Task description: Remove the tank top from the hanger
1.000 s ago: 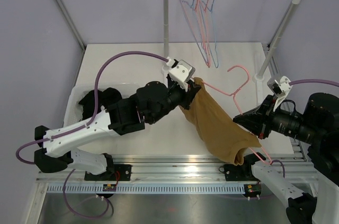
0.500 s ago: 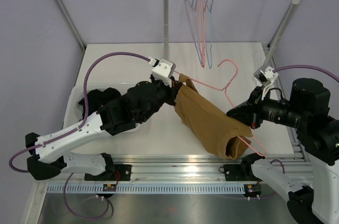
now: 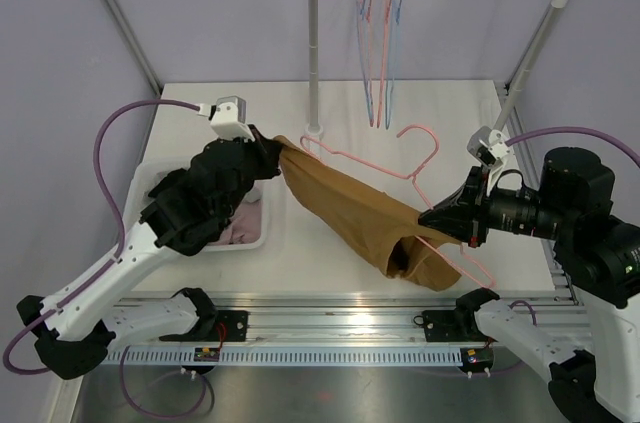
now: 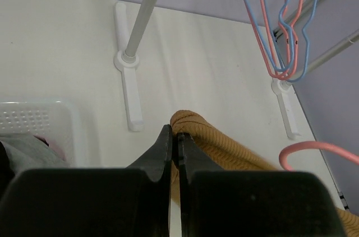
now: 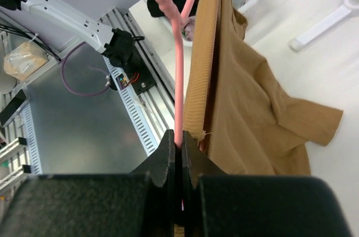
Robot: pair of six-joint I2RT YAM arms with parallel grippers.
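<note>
Bright, even, diffuse light, soft faint shadows, left tool (image 4: 174, 140) slightly blurred up close.

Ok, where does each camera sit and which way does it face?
Top external: above, behind the bases, facing down at the table; both arms show.
Left wrist: looks along the left claw, shut on the tank top, toward the rack.
Right wrist: looks along the right claw, shut on the pink hanger.
Shared: tank top in all.

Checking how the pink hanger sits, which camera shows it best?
Top external: the pink hanger shows from hook to shoulders. Right wrist gives only a close stretch of wire; left wrist only a curved end.
</note>
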